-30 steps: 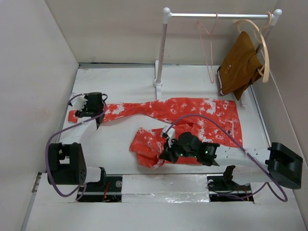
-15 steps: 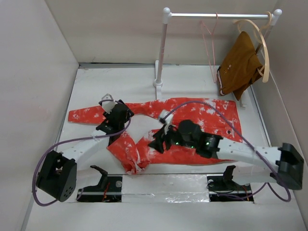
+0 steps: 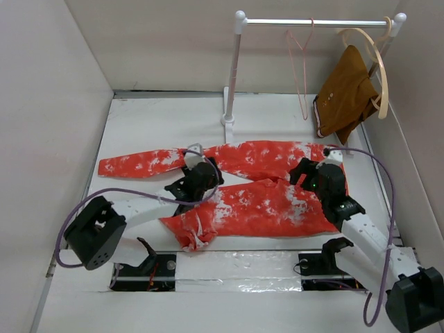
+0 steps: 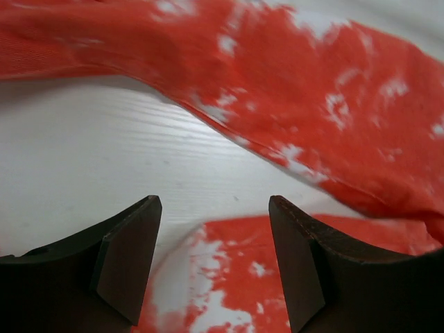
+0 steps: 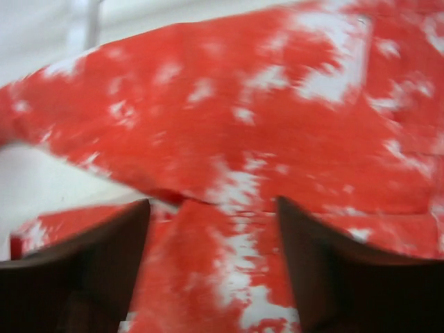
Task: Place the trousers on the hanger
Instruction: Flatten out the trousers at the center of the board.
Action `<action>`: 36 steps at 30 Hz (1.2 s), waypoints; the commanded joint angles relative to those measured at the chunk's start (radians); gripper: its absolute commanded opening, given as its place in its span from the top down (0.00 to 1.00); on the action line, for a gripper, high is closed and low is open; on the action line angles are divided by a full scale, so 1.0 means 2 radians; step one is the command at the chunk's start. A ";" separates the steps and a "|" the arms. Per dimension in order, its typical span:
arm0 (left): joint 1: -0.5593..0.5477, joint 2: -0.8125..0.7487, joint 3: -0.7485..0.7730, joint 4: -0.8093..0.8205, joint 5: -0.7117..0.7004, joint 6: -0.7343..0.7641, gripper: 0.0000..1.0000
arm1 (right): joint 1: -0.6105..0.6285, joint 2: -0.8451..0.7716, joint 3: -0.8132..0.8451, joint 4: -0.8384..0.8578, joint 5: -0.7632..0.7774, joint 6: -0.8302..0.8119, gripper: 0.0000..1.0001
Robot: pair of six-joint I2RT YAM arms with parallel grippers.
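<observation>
The red-orange trousers lie flat on the table, one leg reaching far left, the other nearer the arms with a crumpled cuff. My left gripper hovers open over the gap between the two legs; the left wrist view shows its jaws wide apart over cloth and bare table, holding nothing. My right gripper is open above the crotch and waist area; its jaws stand apart over the blotched cloth. The pink wire hanger hangs on the rail at the back.
A white rail stand rises at the back of the table. A brown garment on a pale wooden hanger hangs at the rail's right end, beside the pink one. Side walls close in the table on both sides.
The right gripper opened, let go of the near leg and swung right to the waist area. The bunched near leg now lies spread out. The left gripper moved right to the middle.
</observation>
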 commanded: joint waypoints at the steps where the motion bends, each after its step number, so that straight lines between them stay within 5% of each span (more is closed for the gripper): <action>1: -0.055 0.035 0.046 0.048 0.025 0.045 0.39 | -0.064 -0.016 -0.006 0.010 0.010 0.031 0.10; 6: -0.125 0.129 0.106 0.103 0.029 0.094 0.35 | -0.162 0.058 0.010 0.061 0.064 0.034 0.08; 13: -0.125 0.233 0.200 0.097 0.097 0.122 0.28 | -0.285 0.233 0.067 0.099 -0.027 0.093 0.15; 21: -0.125 0.308 0.260 0.088 0.144 0.121 0.32 | -0.338 0.336 0.146 0.060 -0.087 0.088 0.14; 24: -0.125 0.320 0.248 0.113 0.170 0.115 0.47 | -0.350 0.359 0.181 0.025 -0.100 0.053 0.14; 26: -0.125 0.322 0.233 0.133 0.184 0.108 0.72 | -0.359 0.373 0.209 -0.013 -0.116 0.026 0.20; 29: -0.125 0.316 0.214 0.149 0.189 0.102 0.93 | -0.372 0.384 0.220 -0.036 -0.124 0.004 0.30; 31: -0.125 0.311 0.205 0.158 0.192 0.096 1.00 | -0.372 0.376 0.213 -0.033 -0.118 0.007 0.34; 36: -0.140 0.309 0.195 0.190 0.234 0.089 1.00 | -0.372 0.388 0.239 -0.072 -0.106 -0.015 0.38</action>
